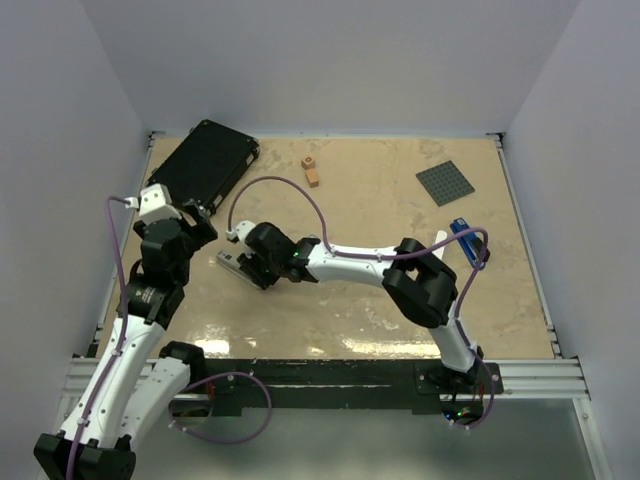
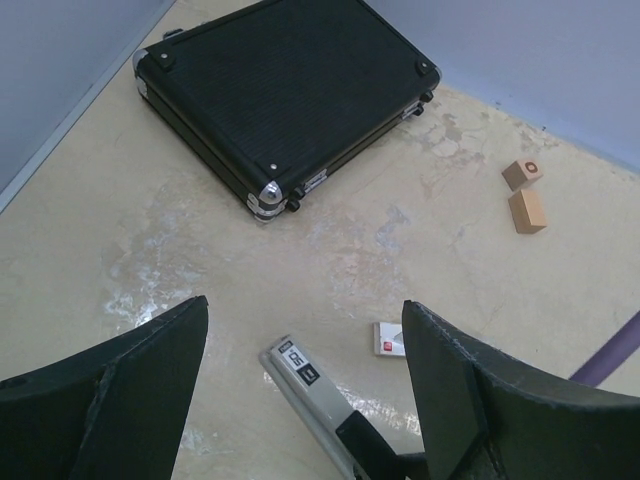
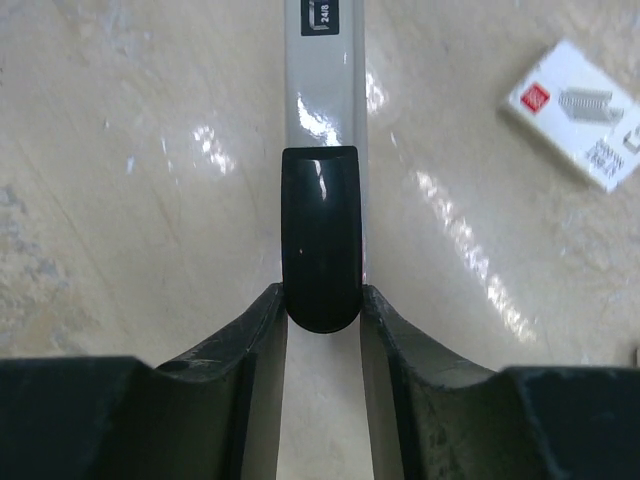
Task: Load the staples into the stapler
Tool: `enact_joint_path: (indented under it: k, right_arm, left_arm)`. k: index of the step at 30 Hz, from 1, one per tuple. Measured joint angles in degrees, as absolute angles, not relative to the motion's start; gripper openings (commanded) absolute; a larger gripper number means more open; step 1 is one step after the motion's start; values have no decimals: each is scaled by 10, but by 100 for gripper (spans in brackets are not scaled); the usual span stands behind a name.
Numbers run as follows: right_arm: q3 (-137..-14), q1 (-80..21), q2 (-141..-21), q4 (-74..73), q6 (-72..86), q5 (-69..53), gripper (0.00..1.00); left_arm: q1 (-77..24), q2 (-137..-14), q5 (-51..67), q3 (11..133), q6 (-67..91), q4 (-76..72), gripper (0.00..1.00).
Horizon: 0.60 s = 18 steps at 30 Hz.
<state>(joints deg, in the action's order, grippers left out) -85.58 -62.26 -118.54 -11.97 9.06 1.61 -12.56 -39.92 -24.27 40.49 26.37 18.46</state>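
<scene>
The stapler (image 3: pixel 322 150) is a slim silver bar with a black top part, lying flat on the tan table left of centre (image 1: pixel 235 265). My right gripper (image 3: pixel 322 295) is opening at its black rear end, one finger to each side. Seen from above, that gripper (image 1: pixel 255 268) reaches in from the right. My left gripper (image 2: pixel 305 305) hangs open above the stapler's silver front end (image 2: pixel 305 375), with nothing between its fingers; it sits just left of the stapler (image 1: pixel 195 230). The box of staples is in view.
A small white box with a red logo (image 2: pixel 390 340) lies beside the stapler (image 3: pixel 575 110). A black case (image 1: pixel 205 165) fills the far left corner. Two wooden blocks (image 1: pixel 311 172), a grey studded plate (image 1: pixel 447 183) and a blue stapler (image 1: pixel 465 240) lie farther right.
</scene>
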Motion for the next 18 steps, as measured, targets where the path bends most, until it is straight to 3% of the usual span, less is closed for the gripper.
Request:
enact_joint_path:
  k: [6, 11, 16, 18]
  right_arm:
    - [-948, -623, -1235, -146, 92, 7, 62]
    - [-959, -620, -1224, -169, 91, 8, 70]
    - [-901, -600, -1127, -177, 98, 17, 79]
    - [-861, -573, -1059, -173, 105, 23, 87]
  left_arm:
    - [-123, -392, -251, 404, 264, 184, 83]
    - [-120, -389, -262, 404, 263, 184, 83]
    - [-120, -389, -272, 404, 263, 184, 84]
    - [-120, -388, -275, 403, 263, 184, 85]
